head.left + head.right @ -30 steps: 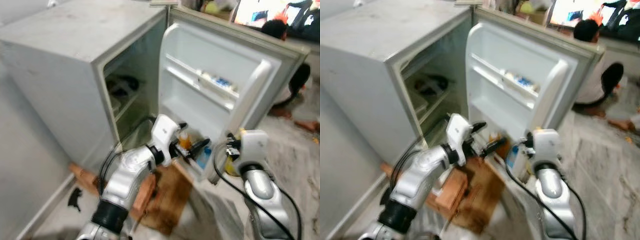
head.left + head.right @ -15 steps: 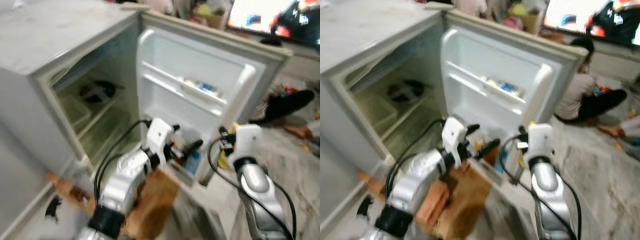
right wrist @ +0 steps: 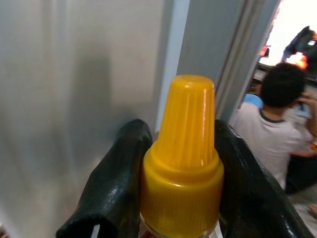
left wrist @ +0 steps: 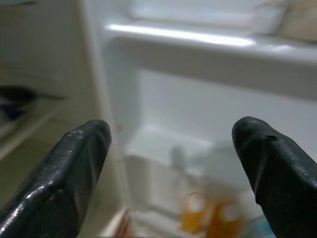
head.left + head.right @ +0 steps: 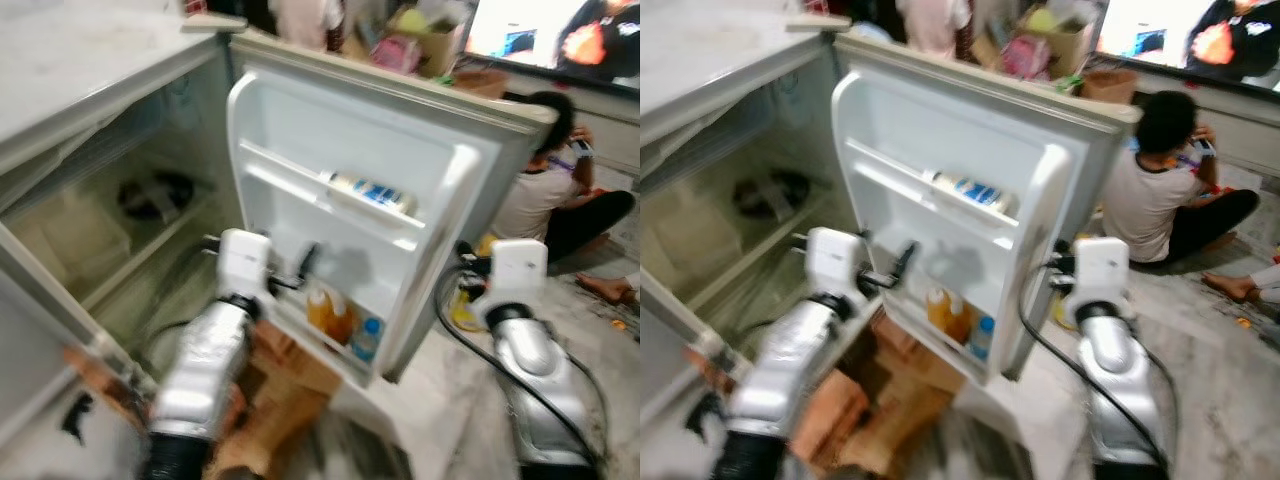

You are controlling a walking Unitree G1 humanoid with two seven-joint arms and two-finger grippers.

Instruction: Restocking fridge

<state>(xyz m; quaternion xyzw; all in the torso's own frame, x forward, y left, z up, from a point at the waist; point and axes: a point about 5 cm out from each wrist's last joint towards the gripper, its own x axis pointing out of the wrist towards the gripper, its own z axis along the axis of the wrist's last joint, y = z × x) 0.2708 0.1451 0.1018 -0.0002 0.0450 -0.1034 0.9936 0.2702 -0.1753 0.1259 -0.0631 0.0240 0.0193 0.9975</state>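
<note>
Yellow-capped bottle (image 3: 182,163): clamped at the cap between the two black fingers (image 3: 116,183) of the right gripper (image 3: 181,188); it sits outside the fridge, behind the outer face of the open fridge door (image 5: 470,190), still to be shelved.
Right gripper: closed around the bottle, arm raised beside the door's free edge.
Left gripper (image 4: 173,163): spread wide and holding nothing, pointed into the door's lower bin.
Lower door bin (image 5: 345,355): already carries two orange bottles (image 5: 328,312) and a smaller blue-capped bottle (image 5: 366,338), standing next to each other.
Upper door shelf (image 5: 330,205): a white and blue packet (image 5: 372,193) lies on it.
Fridge cabinet (image 5: 90,250): open, with a dark object (image 5: 155,192) on an inner shelf; blur hides what it is.
Risk: the bottle is on the wrong side of the door, so bringing it round could knock the door edge and swing it, or tip the bottles already in the bin. The grip is on the yellow cap itself, so the bottle could slide down if jolted.
Floor: pale mottled stone (image 5: 440,400), with flattened brown cardboard (image 5: 290,390) under the door.
Room: a person (image 5: 1160,190) sits on the floor beyond the door, near a bright screen (image 5: 1170,30) and piled clutter (image 5: 1040,35).
</note>
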